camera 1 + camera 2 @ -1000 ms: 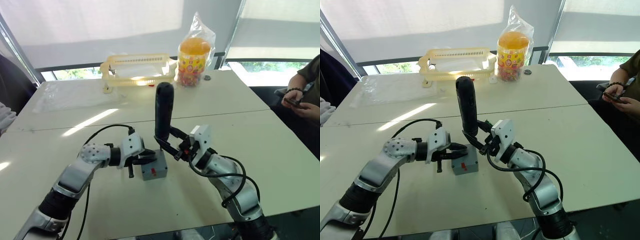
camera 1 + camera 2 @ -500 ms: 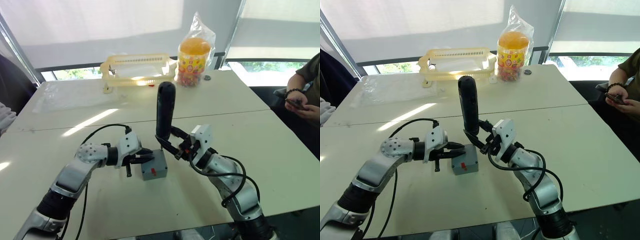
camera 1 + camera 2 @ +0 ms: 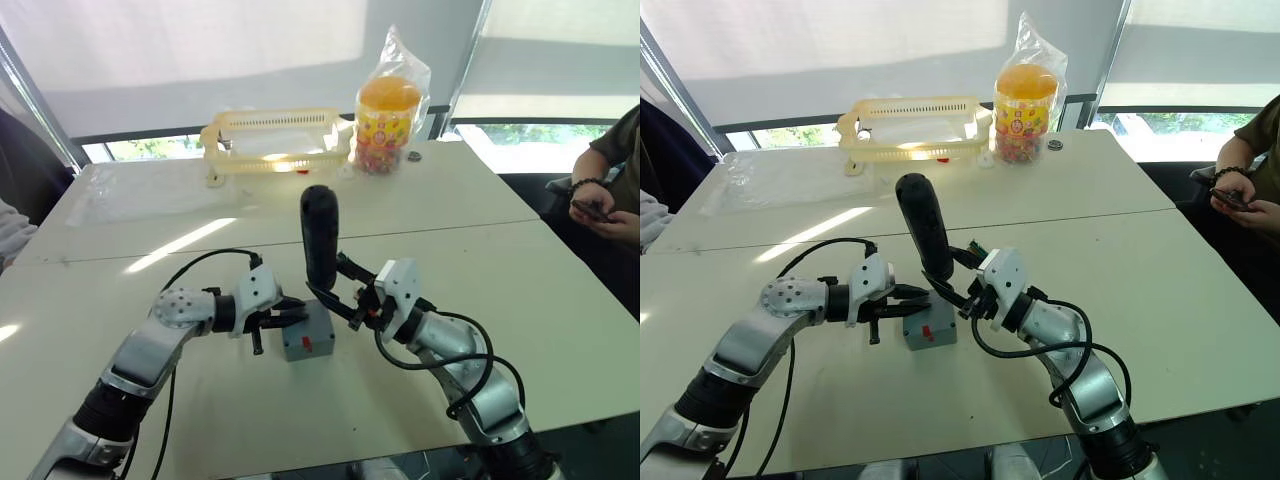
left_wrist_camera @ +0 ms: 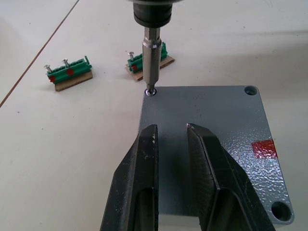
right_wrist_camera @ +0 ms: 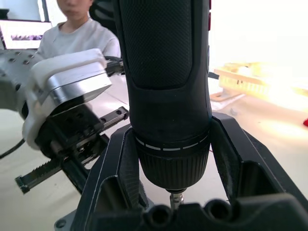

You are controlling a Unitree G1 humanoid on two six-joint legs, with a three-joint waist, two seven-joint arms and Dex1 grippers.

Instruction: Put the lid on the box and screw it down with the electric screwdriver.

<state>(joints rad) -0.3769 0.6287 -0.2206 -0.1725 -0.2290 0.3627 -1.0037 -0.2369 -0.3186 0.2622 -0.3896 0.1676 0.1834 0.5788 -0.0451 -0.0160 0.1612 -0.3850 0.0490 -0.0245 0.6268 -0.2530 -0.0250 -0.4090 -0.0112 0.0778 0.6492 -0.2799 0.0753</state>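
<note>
- Head views: screwdriver work is under way at mid-table. The electric screwdriver (image 3: 320, 238) now leans with its top tipped toward the robot's left and sits lower than half a second ago, when it stood near upright; I judge the bit has been brought onto a corner screw. The right gripper (image 3: 345, 290) is clamped round its lower barrel. The left gripper (image 3: 283, 315) rests against the left side of the box (image 3: 309, 335), much where it was a moment ago; the box has not shifted on the table (image 3: 560, 290). At the far edge stand a yellow basket (image 3: 275, 137), contents too washed out to tell, and a clear bag (image 3: 392, 100) holding an orange-lidded jar of sweets. A person's hands (image 3: 598, 213) with a phone are at the right edge.
- Left wrist view: the lid (image 4: 231, 125) already lies on the box, a red mark on it. The metal bit (image 4: 151, 65) stands in the screw at one corner; two other corner holes look empty, so several screws remain. The left gripper's fingers (image 4: 144, 178) lie slightly apart over the lid, holding nothing. Two green screw holders (image 4: 67, 76) on cardboard, with screws standing in them, sit on the table just beyond.
- Right wrist view: the black fingers grip the tool's collar on both sides, bit pointing down.
</note>
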